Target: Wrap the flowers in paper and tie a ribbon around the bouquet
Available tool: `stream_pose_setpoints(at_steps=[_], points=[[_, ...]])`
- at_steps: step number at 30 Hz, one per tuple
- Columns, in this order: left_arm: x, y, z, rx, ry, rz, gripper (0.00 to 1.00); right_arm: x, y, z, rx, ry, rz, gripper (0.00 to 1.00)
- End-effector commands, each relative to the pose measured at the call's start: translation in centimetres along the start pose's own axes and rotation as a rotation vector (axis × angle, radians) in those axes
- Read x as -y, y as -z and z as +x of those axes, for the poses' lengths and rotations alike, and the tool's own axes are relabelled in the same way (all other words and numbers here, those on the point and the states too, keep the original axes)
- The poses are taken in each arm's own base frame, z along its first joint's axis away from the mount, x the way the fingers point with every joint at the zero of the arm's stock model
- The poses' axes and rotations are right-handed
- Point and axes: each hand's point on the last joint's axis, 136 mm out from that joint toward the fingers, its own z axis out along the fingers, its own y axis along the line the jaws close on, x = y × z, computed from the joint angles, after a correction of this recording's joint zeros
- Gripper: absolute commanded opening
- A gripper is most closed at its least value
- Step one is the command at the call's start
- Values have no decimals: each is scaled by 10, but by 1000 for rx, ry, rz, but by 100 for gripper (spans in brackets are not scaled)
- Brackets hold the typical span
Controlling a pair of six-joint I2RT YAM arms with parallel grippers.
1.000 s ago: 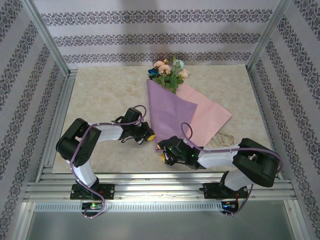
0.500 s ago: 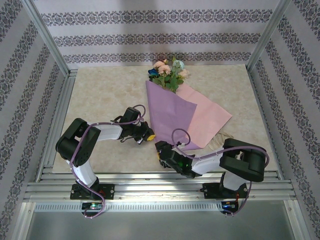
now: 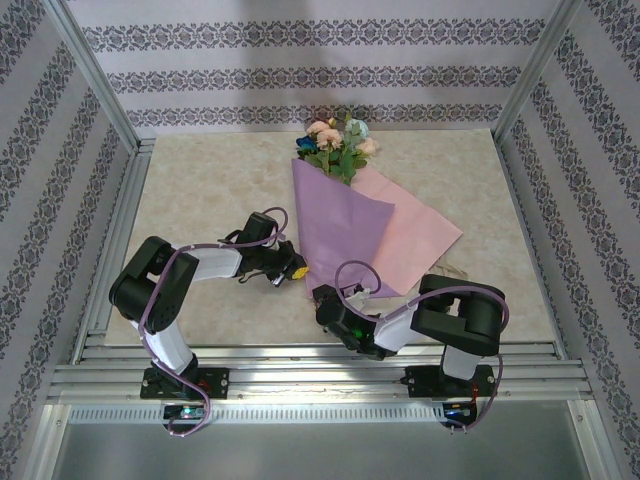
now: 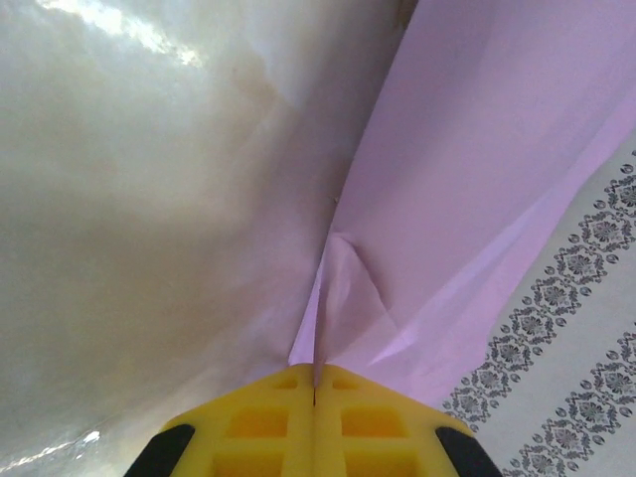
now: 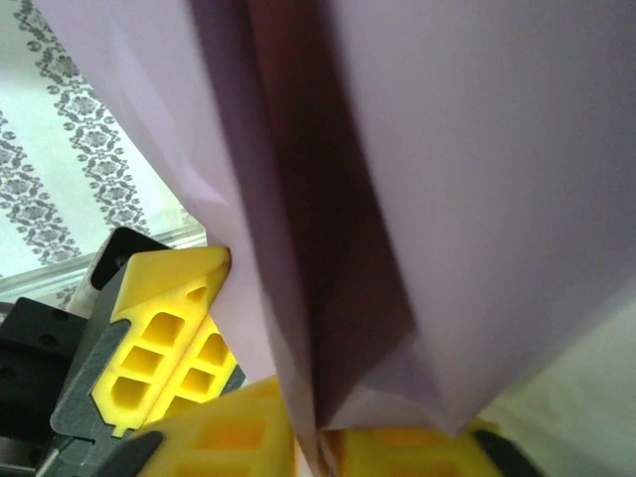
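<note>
The left gripper [image 4: 315, 378] has jaws pinched tight on the paper [image 4: 477, 199] edge; right gripper [image 5: 320, 442] jaws seemingly clamp its tip.

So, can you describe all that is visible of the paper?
The paper is a thin sheet, lilac on one face and pink on the other, loosely folded into a cone lying on the table, narrow end at the near side. The flowers poke out at its wide far end. The left fingers pinch its creased left edge; the right fingers grip its narrow end.
</note>
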Motion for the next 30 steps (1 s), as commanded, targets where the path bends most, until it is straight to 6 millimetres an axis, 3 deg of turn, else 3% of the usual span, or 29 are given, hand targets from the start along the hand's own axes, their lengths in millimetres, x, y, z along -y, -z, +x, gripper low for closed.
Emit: stream_pose_setpoints(at_steps=[1,5,6,10,12,17,21,27,30], points=[[7,9,0,-6,-29,18,0,-6,1,-1,27,-332,-43,4],[7,14,-6,9,-26,22,0,-4,3,0,20,-324,-22,0],[7,15,-6,9,-29,24,3,-4,2,2,13,-324,-15,0],[6,16,-3,-6,-41,15,38,-5,1,2,11,-329,-21,0],[3,16,-1,-8,-47,9,46,-7,1,2,9,-331,-25,0],[8,10,1,-32,-67,37,51,-12,1,1,-1,-326,-26,0],[13,2,1,-54,-87,30,51,-12,0,5,-19,-329,-19,0],[12,-8,-14,-37,-119,6,41,-10,2,8,-46,-329,7,0],[17,-13,-23,-28,-134,10,28,-7,3,11,-65,-312,38,0]])
